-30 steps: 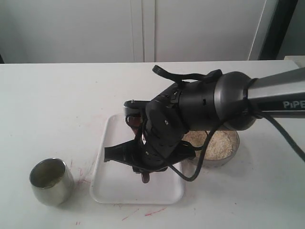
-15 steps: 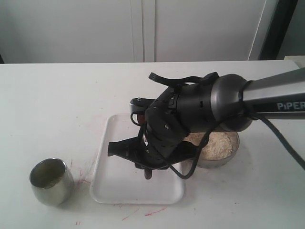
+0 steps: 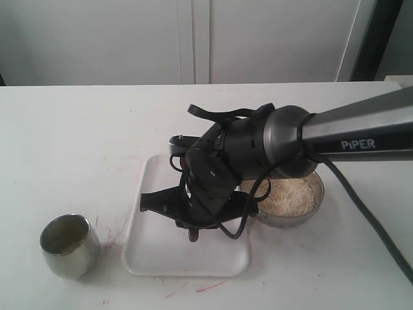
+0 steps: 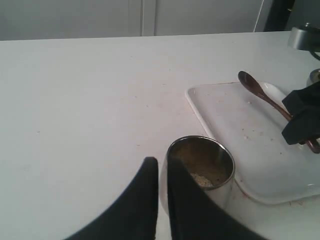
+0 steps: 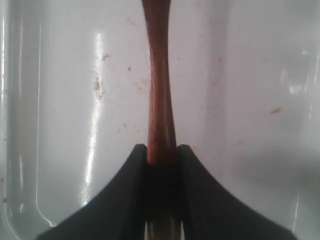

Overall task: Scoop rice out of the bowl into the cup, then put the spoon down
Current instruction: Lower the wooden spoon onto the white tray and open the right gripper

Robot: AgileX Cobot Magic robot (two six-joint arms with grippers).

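Note:
My right gripper (image 3: 193,219) hangs low over the white tray (image 3: 161,258), shut on the handle of the dark wooden spoon (image 5: 161,115). In the left wrist view the spoon (image 4: 257,90) slants across the tray (image 4: 235,130) with its small bowl near the tray's far edge, and the right gripper (image 4: 302,117) is on its handle. The steel bowl (image 3: 310,216) holding rice (image 3: 290,194) stands right of the tray, partly hidden by the arm. The cup (image 3: 69,244) stands alone at the front left with a little rice (image 4: 200,178) inside. My left gripper (image 4: 161,162) sits just before the cup (image 4: 220,165), fingers together, holding nothing.
Red scribble marks (image 3: 113,236) lie on the white table between cup and tray. White cabinet doors (image 3: 193,39) rise behind the table's far edge. The right arm's black cable (image 3: 368,206) trails past the bowl.
The right arm has shifted slightly left over the tray with the spoon still in its grip. Cup and bowl have not moved.

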